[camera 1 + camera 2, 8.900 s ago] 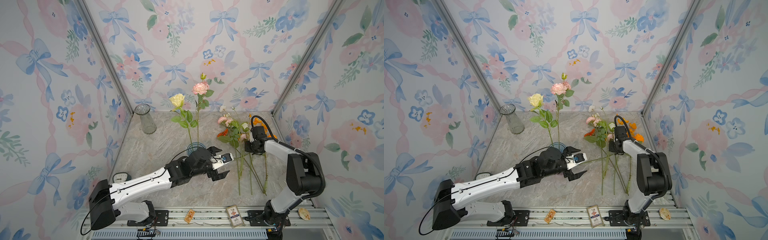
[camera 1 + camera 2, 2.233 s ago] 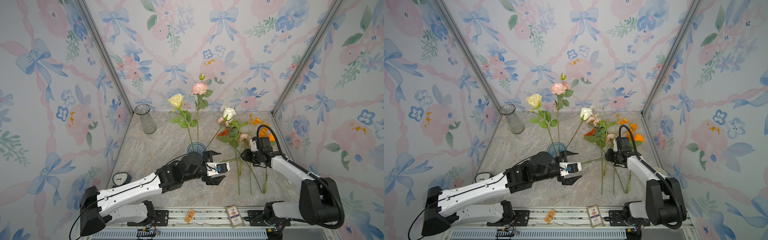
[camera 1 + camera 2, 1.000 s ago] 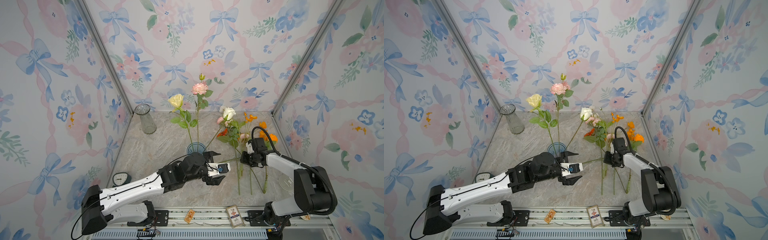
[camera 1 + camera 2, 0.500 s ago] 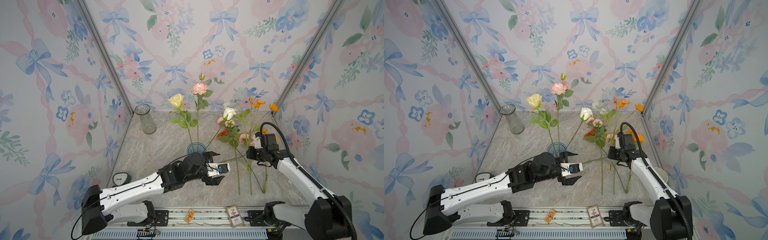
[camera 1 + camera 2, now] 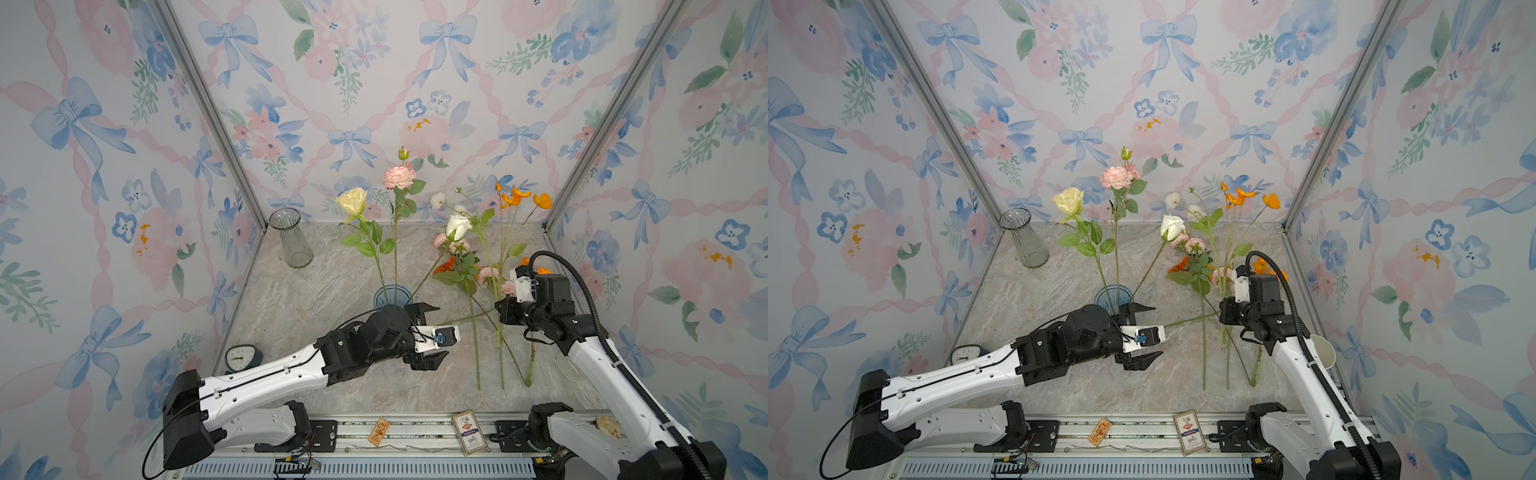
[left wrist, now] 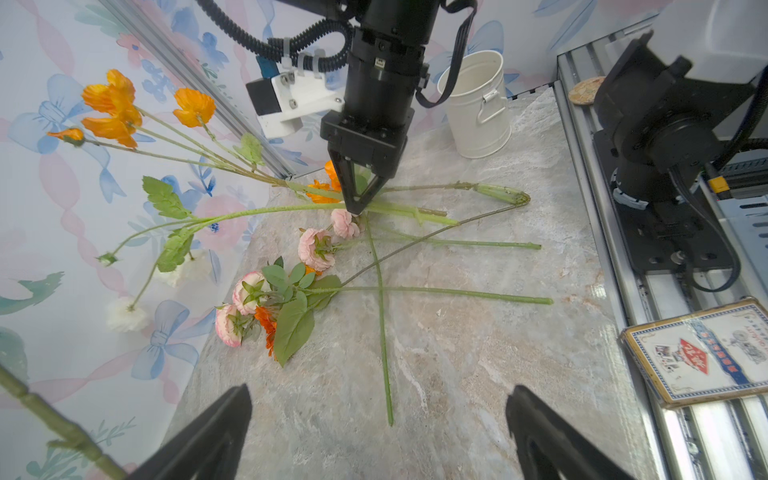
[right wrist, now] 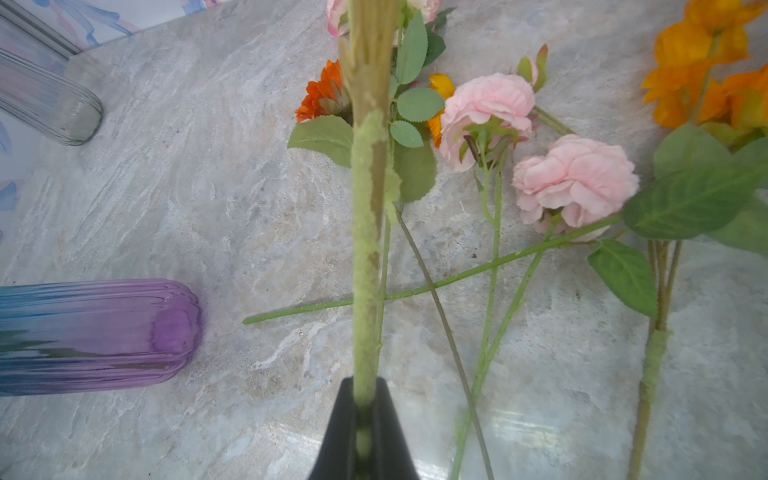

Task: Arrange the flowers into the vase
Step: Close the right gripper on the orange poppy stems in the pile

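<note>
The blue-purple glass vase (image 5: 392, 296) (image 7: 95, 332) stands mid-table with a cream rose (image 5: 352, 201), a pink rose (image 5: 399, 177) and a white rose (image 5: 458, 226) in it. My right gripper (image 5: 500, 312) (image 6: 357, 205) (image 7: 365, 395) is shut on the thick green stem (image 7: 365, 249) of the orange poppies (image 5: 519, 198) (image 6: 114, 110), which stand raised with white poppies (image 5: 437, 200) beside them. Pink roses (image 5: 486, 274) (image 6: 316, 249) and an orange gerbera (image 5: 445, 264) lie on the table. My left gripper (image 5: 442, 331) (image 5: 1158, 331) (image 6: 380, 440) hangs open and empty right of the vase.
A clear glass vase (image 5: 290, 237) stands at the back left corner. A white tin pot (image 6: 478, 112) sits by the right wall behind my right arm. A small clock (image 5: 241, 359) is at the front left, and a card tin (image 5: 469, 432) lies on the front rail.
Over the last second my right gripper has risen and swung the orange and white poppies up from the table to near upright. The left arm has stayed still and open.
</note>
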